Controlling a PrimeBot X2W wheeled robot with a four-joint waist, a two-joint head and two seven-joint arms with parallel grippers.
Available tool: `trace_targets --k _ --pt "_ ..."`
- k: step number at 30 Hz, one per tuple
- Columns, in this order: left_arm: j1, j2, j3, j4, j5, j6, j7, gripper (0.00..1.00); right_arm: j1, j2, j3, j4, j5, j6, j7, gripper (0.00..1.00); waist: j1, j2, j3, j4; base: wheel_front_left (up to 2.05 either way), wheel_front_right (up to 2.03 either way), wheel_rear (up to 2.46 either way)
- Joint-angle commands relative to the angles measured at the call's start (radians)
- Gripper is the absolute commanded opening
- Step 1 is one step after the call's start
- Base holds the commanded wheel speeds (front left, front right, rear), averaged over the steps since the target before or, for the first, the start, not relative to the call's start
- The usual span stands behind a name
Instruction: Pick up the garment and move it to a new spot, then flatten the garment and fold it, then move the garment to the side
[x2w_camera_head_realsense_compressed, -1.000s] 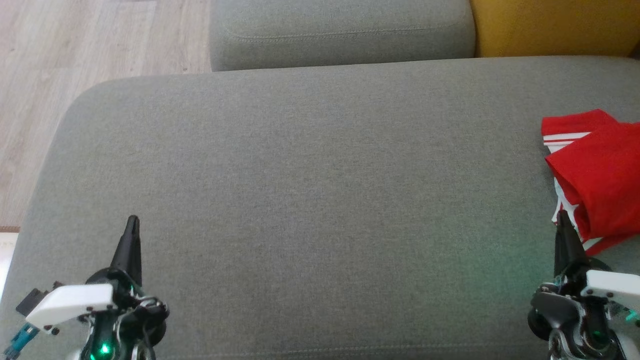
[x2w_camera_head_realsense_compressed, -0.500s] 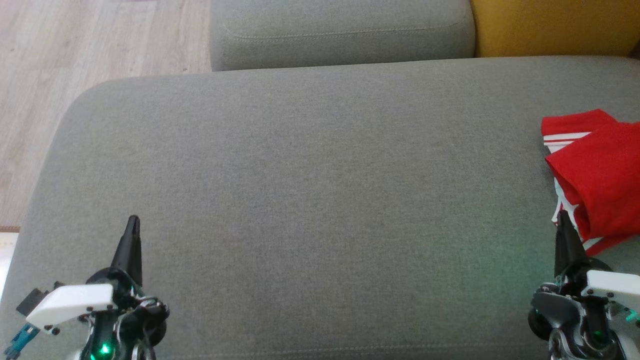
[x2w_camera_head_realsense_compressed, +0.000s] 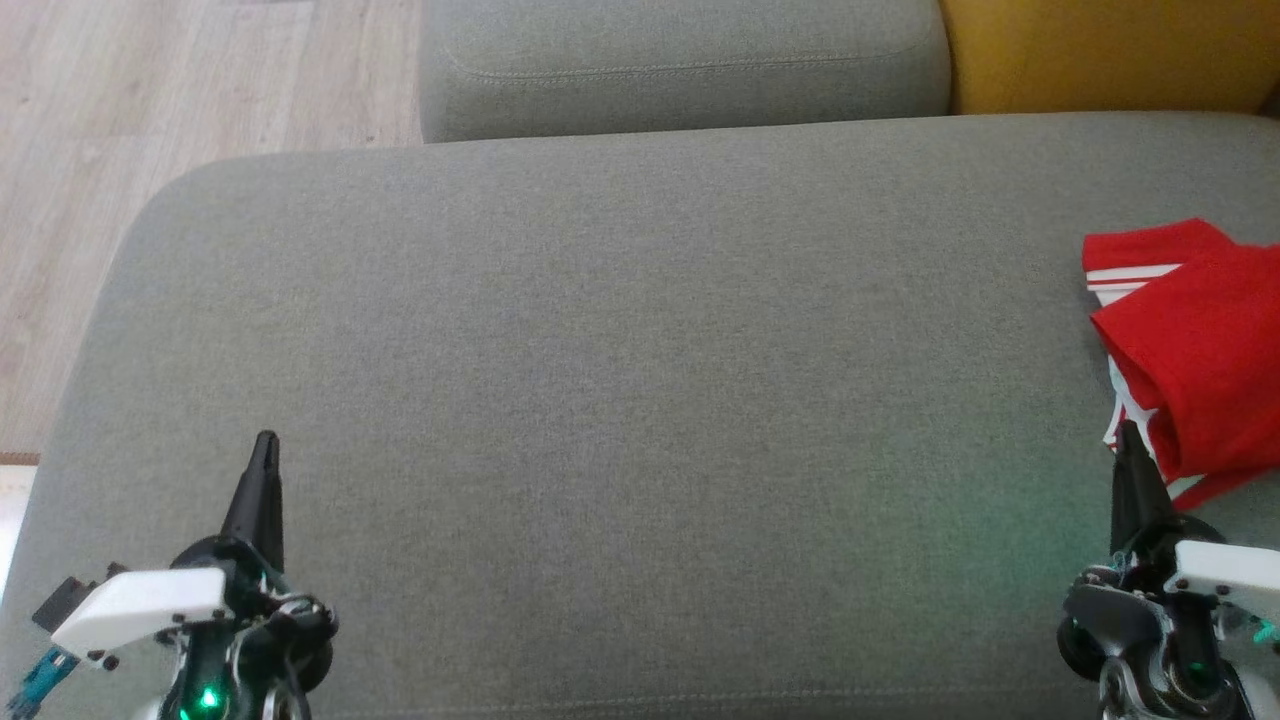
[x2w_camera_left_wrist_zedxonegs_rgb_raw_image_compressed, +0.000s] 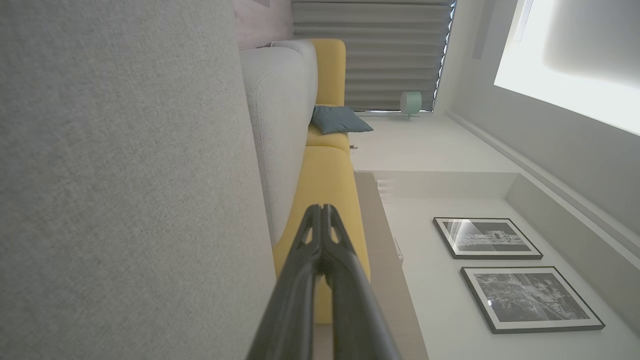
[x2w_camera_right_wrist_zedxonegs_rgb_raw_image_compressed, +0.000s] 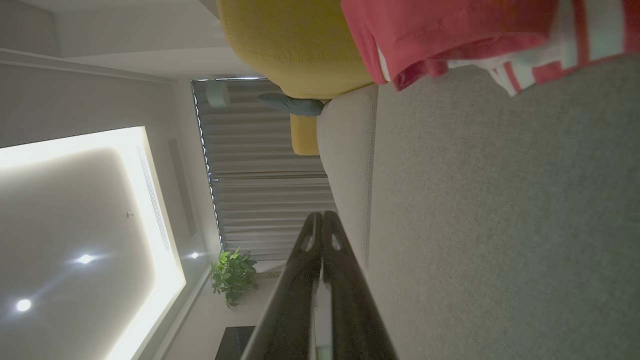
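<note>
The garment (x2w_camera_head_realsense_compressed: 1195, 345), red with white stripes, lies bunched at the right edge of the grey sofa seat (x2w_camera_head_realsense_compressed: 620, 400), partly cut off by the head view's border. It also shows at the top of the right wrist view as a red, striped garment (x2w_camera_right_wrist_zedxonegs_rgb_raw_image_compressed: 450, 35). My right gripper (x2w_camera_head_realsense_compressed: 1126, 432) is shut and empty, its tip just beside the garment's near edge; whether it touches the cloth I cannot tell. My left gripper (x2w_camera_head_realsense_compressed: 265, 442) is shut and empty over the seat's near left. The fingertips are pressed together in both wrist views: left gripper (x2w_camera_left_wrist_zedxonegs_rgb_raw_image_compressed: 322, 209), right gripper (x2w_camera_right_wrist_zedxonegs_rgb_raw_image_compressed: 321, 216).
A grey back cushion (x2w_camera_head_realsense_compressed: 680, 65) and a yellow cushion (x2w_camera_head_realsense_compressed: 1110, 50) stand behind the seat. Wooden floor (x2w_camera_head_realsense_compressed: 150, 110) lies beyond the seat's rounded left edge. Bare seat stretches between the two grippers.
</note>
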Motion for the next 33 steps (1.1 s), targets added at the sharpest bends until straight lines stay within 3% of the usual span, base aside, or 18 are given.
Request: trace_targets --k 1,33 --pt "-0.053 0.006 0.042 -0.026 0.006 -0.007 0.004 0.00 -0.055 -0.007 0.017 -0.031 -0.004 -0.001 0.006 0.00 0.0000 0.0000 0.000 0.000 0.00 0.00 0.00" --pt "-0.054 0.001 0.048 -0.026 0.012 -0.007 0.009 0.00 -0.055 -0.003 0.011 -0.030 -0.009 -0.001 0.011 0.00 0.0000 0.0000 0.000 0.000 0.00 0.00 0.00"
